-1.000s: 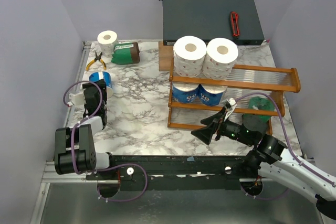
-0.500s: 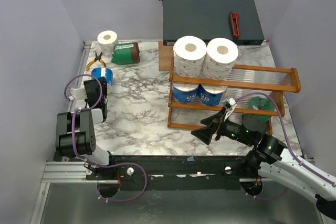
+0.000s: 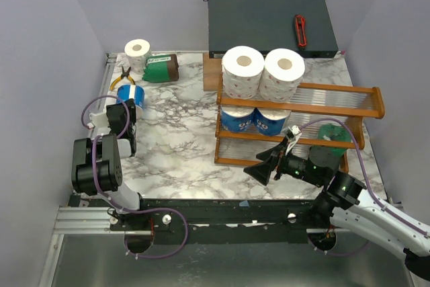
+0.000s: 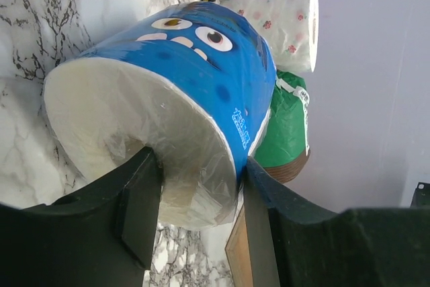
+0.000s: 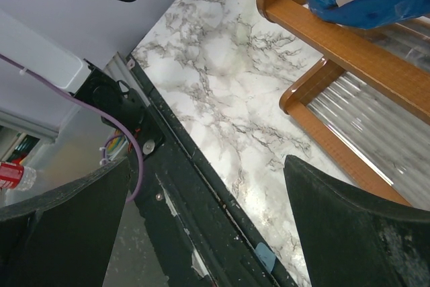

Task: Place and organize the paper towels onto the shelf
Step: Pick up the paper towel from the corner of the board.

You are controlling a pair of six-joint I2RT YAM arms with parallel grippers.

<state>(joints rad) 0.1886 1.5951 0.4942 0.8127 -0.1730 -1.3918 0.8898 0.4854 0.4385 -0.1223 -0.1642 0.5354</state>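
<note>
The left arm has reached farther out, and the left gripper has closed in on the loose blue roll at the left of the table, one finger in the core and one outside, pinching its wall. Near right, the right gripper hangs wide open and empty beside the shelf. Shelved already: a green roll low, a blue pair in the middle, a white pair on top. Far left, a flowered roll and a green-wrapped roll wait. Past halfway, I'd say.
</note>
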